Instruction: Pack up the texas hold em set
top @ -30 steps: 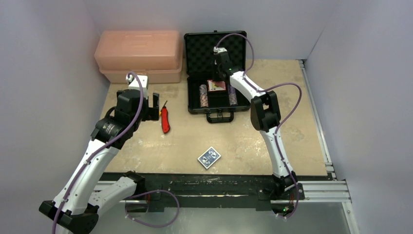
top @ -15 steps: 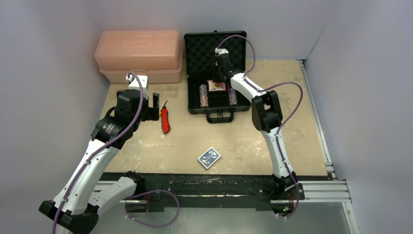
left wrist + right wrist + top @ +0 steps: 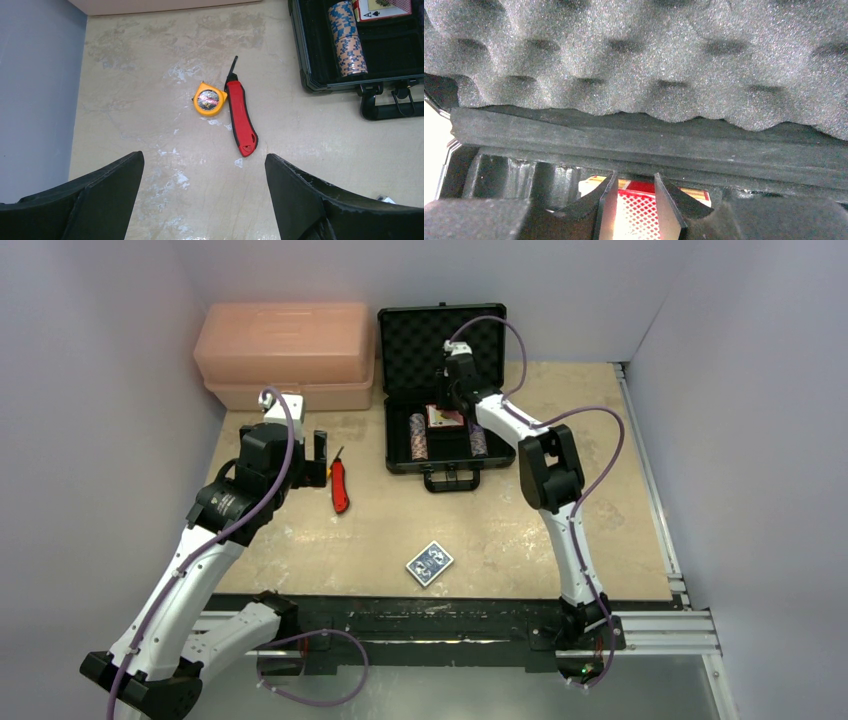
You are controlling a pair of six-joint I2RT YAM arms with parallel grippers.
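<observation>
right claw [image 3: 635, 200]: over the open black foam-lined hard briefcase [image 3: 410, 340]. Fingers are drawn nearly together with a narrow slit between them. I can't tell if they pinch anything.
red card deck [image 3: 382, 7]: in the case tray on the hinge side, between the two striped chip stacks [image 3: 418, 437]. It shows through the slit and runs wider than the tips on both sides.
blue card deck [image 3: 429, 563]: flat on the tan tabletop [image 3: 560, 530], well apart from the case, on the near side of its handle.
long axis: diagonal, near-left to far-right.
left claw [image 3: 202, 157]: spread wide, empty, above the red utility knife [image 3: 241, 120].
bearing: blue deck lies to the left claw's right and toward the bases. From the right claw it lies straight back past the handle.
nearer arm: my read is roughly even. Left is free, so I'd send it and turn the wrist to span the deck's short side.
</observation>
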